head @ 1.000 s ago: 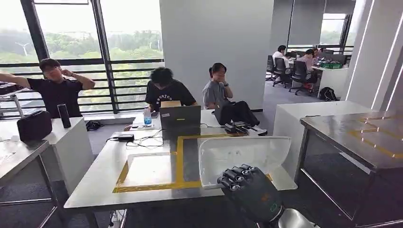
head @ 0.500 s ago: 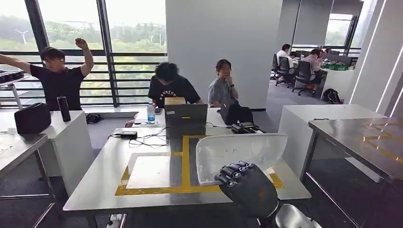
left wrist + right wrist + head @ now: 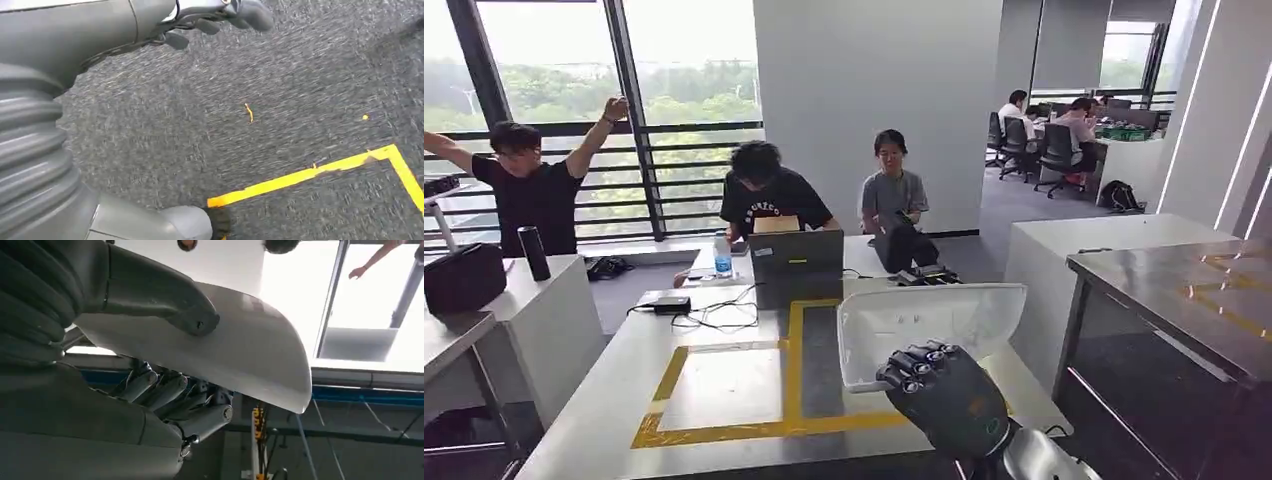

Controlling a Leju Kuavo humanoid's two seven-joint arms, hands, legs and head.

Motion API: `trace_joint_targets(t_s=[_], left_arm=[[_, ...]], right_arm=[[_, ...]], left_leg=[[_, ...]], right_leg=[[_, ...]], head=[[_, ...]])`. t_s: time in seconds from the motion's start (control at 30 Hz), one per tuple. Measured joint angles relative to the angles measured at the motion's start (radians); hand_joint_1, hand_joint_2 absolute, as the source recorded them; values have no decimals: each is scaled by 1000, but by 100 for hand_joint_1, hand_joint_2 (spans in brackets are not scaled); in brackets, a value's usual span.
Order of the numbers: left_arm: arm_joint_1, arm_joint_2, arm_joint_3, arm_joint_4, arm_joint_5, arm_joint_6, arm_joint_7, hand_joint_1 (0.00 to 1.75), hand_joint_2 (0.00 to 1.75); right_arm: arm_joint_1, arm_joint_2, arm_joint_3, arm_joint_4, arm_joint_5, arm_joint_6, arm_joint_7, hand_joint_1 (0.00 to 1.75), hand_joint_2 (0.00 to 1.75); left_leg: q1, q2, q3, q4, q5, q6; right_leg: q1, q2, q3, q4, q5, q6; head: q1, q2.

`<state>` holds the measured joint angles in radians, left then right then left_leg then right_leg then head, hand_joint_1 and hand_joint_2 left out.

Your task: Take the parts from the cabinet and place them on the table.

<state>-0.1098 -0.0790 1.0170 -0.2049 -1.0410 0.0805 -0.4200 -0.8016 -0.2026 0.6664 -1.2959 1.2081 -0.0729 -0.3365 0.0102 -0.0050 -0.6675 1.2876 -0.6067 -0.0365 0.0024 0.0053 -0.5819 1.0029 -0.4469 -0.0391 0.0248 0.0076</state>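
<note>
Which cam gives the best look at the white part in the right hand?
Head view: the white part shows whole, above the table, right hand gripping its near edge. Right wrist view shows its underside close up, thumb on one face, fingers beneath. Left wrist view looks at carpet.

The right hand grips a curved white part, thick grey thumb on its upper face, dark fingers curled beneath, against bright windows.

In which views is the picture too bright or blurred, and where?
Head view: the windows are overexposed and the metal table shows soft glare. Right wrist view: bright backlight behind the white part, with the right hand in shadow. Left wrist view: the carpet is motion-blurred.
</note>
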Motion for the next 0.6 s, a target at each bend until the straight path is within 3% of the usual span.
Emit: trace_joint_targets(t_s=[0.03, 0.07, 0.1, 0.17, 0.2, 0.23, 0.27, 0.33, 0.37, 0.4, 0.43, 0.5, 0.53, 0.57, 0.6], left_arm=[[5, 1, 0, 0, 1, -1, 9, 0, 175], [8, 3, 2, 0, 6, -6, 16, 0, 175], [10, 3, 5, 0, 10, -13, 21, 0, 175], [16, 13, 12, 0, 34, -35, 38, 0, 175], [22, 14, 21, 2, 48, -42, 50, 0, 175], [23, 19, 35, 2, 60, -43, 64, 0, 175], [26, 23, 43, 1, 64, -47, 69, 0, 175], [29, 27, 53, 2, 71, -48, 71, 0, 175], [29, 27, 57, 1, 73, -50, 72, 0, 175], [29, 29, 60, 1, 74, -51, 72, 0, 175], [26, 31, 65, 1, 80, -51, 82, 0, 175], [26, 32, 79, 1, 96, -51, 116, 0, 175], [28, 32, 86, 2, 102, -51, 135, 0, 175], [32, 32, 96, 2, 109, -53, 160, 0, 175], [33, 31, 101, 2, 111, -57, 185, 0, 175]], right_arm=[[0, 0, 1, 5, -1, 1, 0, 161, 175], [0, 0, 2, 8, -1, 1, 0, 161, 175], [0, 0, 2, 10, -2, 1, 0, 161, 175], [-1, 0, 3, 13, -3, 2, 0, 161, 175], [-2, 0, 5, 16, -3, 3, 0, 161, 175], [-2, 0, 7, 19, -3, 7, 0, 161, 175], [-5, 0, 10, 19, -3, 8, 0, 161, 175], [-7, 0, 9, 19, -6, 8, 1, 161, 175], [-8, 0, 9, 19, -5, 8, 1, 161, 175], [-10, 0, 9, 19, -6, 7, 0, 161, 175], [-15, -1, 10, 19, -6, 7, 0, 161, 175], [-12, -5, 14, 20, -6, 9, 1, 161, 175], [-8, -7, 16, 20, -6, 9, 1, 161, 175], [-3, -8, 16, 20, -7, 10, 4, 161, 175], [0, -13, 16, 19, -8, 13, 8, 161, 175]], left_leg=[[0, 0, -34, 26, -23, -1], [0, 0, -45, 8, -15, -1], [0, 0, -40, -35, 14, 1], [0, 1, -2, -198, 152, 8], [0, 3, 2, -260, 225, 10], [-5, 5, 1, -263, 197, 21], [-7, 3, 11, -260, 207, 30], [-5, 1, 18, -264, 202, 42], [1, -1, 33, -269, 198, 48], [2, -1, 42, -270, 191, 55], [2, -1, 47, -270, 184, 60], [2, -3, 59, -270, 170, 62], [2, -3, 67, -270, 162, 61], [2, -3, 79, -270, 153, 59], [2, -3, 91, -270, 144, 58]], right_leg=[[0, 2, 10, 1, -10, 0], [0, 4, 22, 2, -21, 1], [0, 4, 35, 2, -31, 2], [0, 3, 68, 2, -57, 7], [2, 3, 66, 4, -67, 10], [6, 8, 73, 7, -76, 16], [6, 9, 74, 4, -83, 25], [7, 9, 83, 9, -80, 31], [5, 8, 71, 35, -80, 34], [5, 6, 48, 85, -77, 42], [2, 3, -2, 161, -92, 50], [-4, 3, -98, 290, -157, 60], [-5, 2, -133, 325, -180, 62], [-6, 1, -150, 318, -170, 62], [-7, 1, -144, 273, -133, 59]], head=[[0, 0], [-1, 0], [-1, 0], [-1, 0], [-2, 0], [-3, -2], [-2, 0], [-2, 0], [-2, 0], [0, 0], [0, 0], [1, 0], [1, 0], [1, 0], [1, 0]])
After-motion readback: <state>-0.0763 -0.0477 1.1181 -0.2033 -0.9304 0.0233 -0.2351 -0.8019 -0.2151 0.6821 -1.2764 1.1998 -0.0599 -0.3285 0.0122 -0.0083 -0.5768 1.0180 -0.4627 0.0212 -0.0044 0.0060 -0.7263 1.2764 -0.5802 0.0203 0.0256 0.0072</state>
